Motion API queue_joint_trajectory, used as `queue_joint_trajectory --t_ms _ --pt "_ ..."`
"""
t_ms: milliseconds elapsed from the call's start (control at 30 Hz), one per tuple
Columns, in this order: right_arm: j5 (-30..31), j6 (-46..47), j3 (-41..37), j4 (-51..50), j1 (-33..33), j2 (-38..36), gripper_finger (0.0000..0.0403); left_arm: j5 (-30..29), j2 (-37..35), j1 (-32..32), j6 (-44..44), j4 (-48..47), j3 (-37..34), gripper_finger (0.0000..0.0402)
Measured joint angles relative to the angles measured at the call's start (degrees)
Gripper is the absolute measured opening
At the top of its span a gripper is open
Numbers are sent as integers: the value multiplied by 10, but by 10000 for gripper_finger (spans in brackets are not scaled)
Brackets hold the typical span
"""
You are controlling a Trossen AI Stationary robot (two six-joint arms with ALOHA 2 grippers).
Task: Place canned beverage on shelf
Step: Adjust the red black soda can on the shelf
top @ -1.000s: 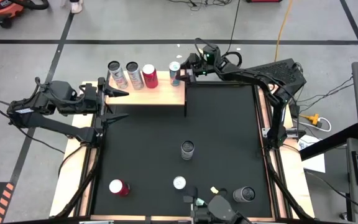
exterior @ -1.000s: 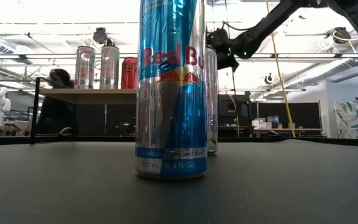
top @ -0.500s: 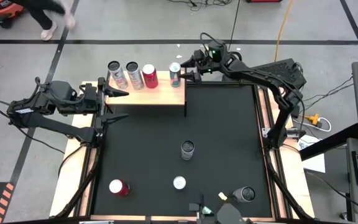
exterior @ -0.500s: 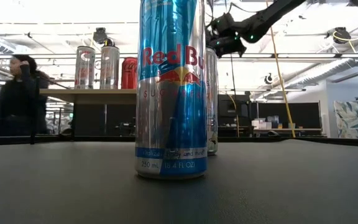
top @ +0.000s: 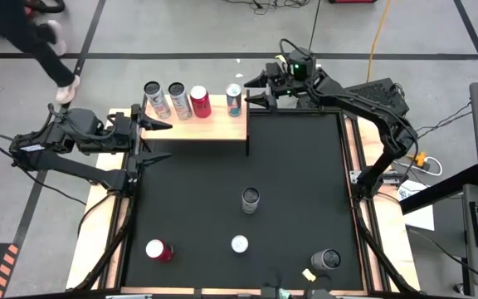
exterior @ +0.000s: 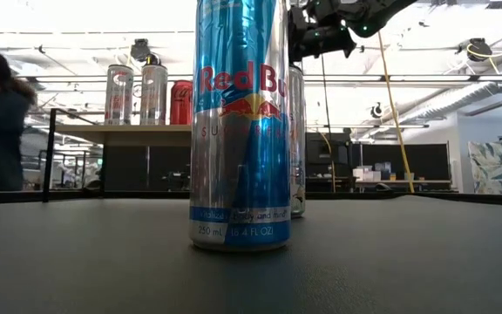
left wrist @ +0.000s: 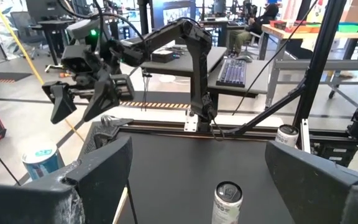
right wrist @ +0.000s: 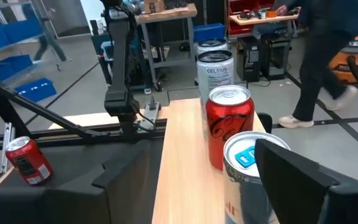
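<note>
**Blue-and-silver can stands on the shelf, right gripper just beside it**

The blue-and-silver can point(top: 233, 99) stands upright on the wooden shelf point(top: 219, 127), at the end nearest the right arm. It closes a row of four: two silver cans point(top: 165, 98) at the far end, then a red can point(top: 199, 100), then this one. The right gripper point(top: 254, 90) hovers just beside the can, off the shelf's end, its fingers spread with nothing between them. The left gripper point(top: 158, 139) waits at the shelf's other end, fingers wide apart and empty. On the black mat point(top: 297, 183), well apart from the shelf, stand four more cans: a grey can point(top: 250, 199), a slim white-topped can point(top: 239, 244), a red can point(top: 158, 250) and a dark can point(top: 326, 260).
</note>
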Motion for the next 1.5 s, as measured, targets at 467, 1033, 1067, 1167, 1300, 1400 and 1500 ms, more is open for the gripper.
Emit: queue_joint_trajectory --t_ms 467,1033,1067,1167,1300,1400,1500 --pt "68 15 0 119 57 1 172 0 0 0 -2 11 0 367" --pt "154 51 105 70 106 25 54 -5 0 0 26 19 0 367" --pt "158 50 141 37 106 37 48 -10 0 0 26 19 0 367" --pt "179 50 257 -69 106 84 36 -35 0 0 26 18 0 367" --pt "182 33 407 -189 105 156 25 -67 0 0 26 4 0 367" --pt "181 32 477 -232 104 197 18 -69 -2 0 26 -6 0 367" --pt "180 31 502 -242 104 232 7 -72 -8 0 26 -8 0 367"
